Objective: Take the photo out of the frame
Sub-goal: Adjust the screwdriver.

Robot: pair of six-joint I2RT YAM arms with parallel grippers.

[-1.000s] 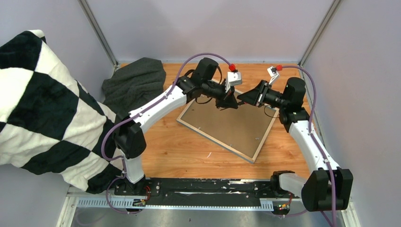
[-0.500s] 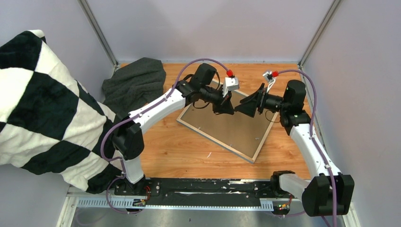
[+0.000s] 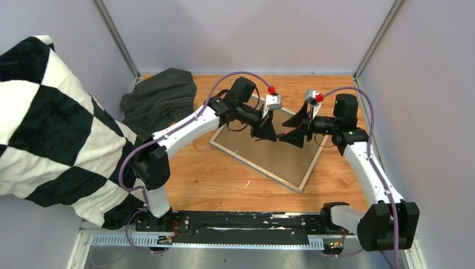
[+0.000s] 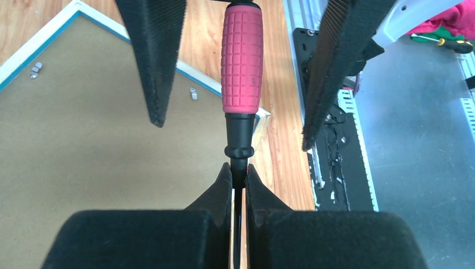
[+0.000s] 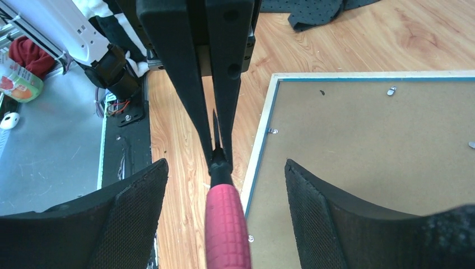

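We record the frame (image 5: 260, 134) with a pale wood edge and a thin blue inner line; its board (image 5: 381, 145) is plain brown. The tool (image 4: 242, 56) above the frame has a red gridded handle and a black shank. Left of the frame lie a dark grey cloth (image 3: 159, 98) and a black-and-white checked blanket (image 3: 50, 129). The table (image 3: 213, 179) under the frame shows orange wood grain.

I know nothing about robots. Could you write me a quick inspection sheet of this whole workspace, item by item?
Surface: wooden table, with the frame lying on it.
Job's things: frame face down, brown backing board in place; photo not visible.
Clutter: dark grey cloth at the far left corner; black-and-white checked blanket at the left.
Grippers: left gripper shut on a red-handled tool; right gripper open, fingers either side of the handle, not touching it.
Cables: purple cables loop along both arms.
Surroundings: pale walls around the table.
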